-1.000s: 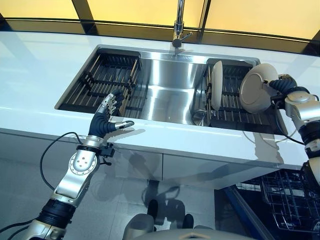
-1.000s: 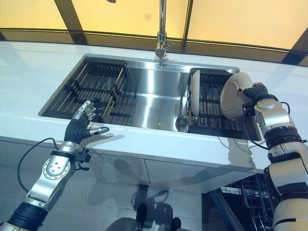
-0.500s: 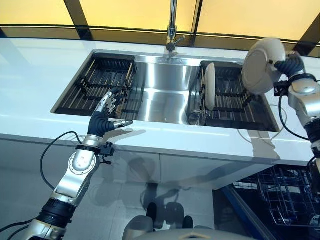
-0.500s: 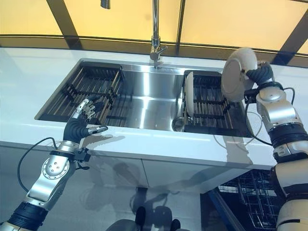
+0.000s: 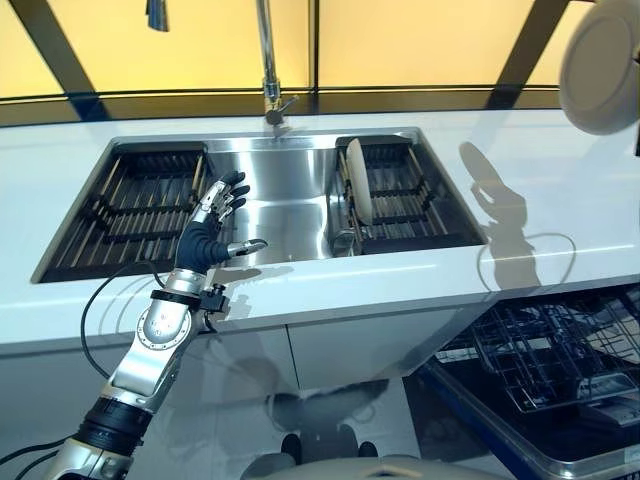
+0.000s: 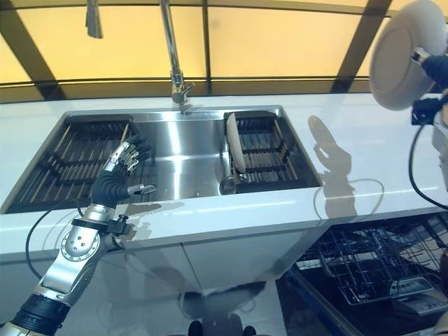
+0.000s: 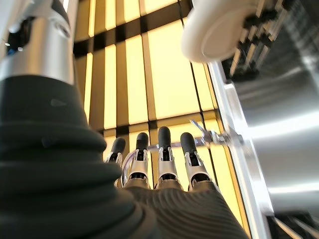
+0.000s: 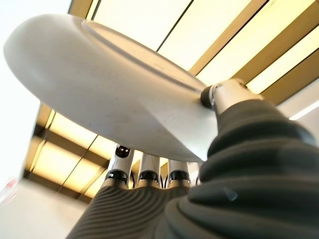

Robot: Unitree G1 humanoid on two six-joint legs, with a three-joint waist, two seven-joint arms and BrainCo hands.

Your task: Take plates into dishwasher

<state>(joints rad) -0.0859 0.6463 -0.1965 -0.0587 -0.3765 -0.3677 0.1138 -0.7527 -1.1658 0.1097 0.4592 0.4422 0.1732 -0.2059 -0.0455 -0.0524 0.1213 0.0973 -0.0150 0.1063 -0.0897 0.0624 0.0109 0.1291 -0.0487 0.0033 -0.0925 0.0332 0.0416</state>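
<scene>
A white plate (image 6: 402,56) is held high in the air at the far right, above the counter, with my right hand (image 6: 435,70) shut on it. In the right wrist view the thumb (image 8: 224,97) lies over the plate's (image 8: 99,84) rim and the fingers (image 8: 144,174) sit behind it. A second white plate (image 5: 355,195) stands on edge in the dark rack (image 5: 400,200) in the sink's right part. My left hand (image 5: 210,235) hovers open over the sink's front edge, holding nothing. The dishwasher's wire rack (image 5: 560,350) is pulled out at the lower right.
A tall faucet (image 5: 268,60) rises behind the steel sink (image 5: 270,205). Another dark rack (image 5: 130,205) fills the sink's left part. White counter (image 5: 540,200) runs to the right, above the open dishwasher door (image 5: 500,420).
My right hand has lifted the plate up out of the sink rack and carried it to the right. The camera has turned right, showing more of the dishwasher. The left hand has moved a little.
</scene>
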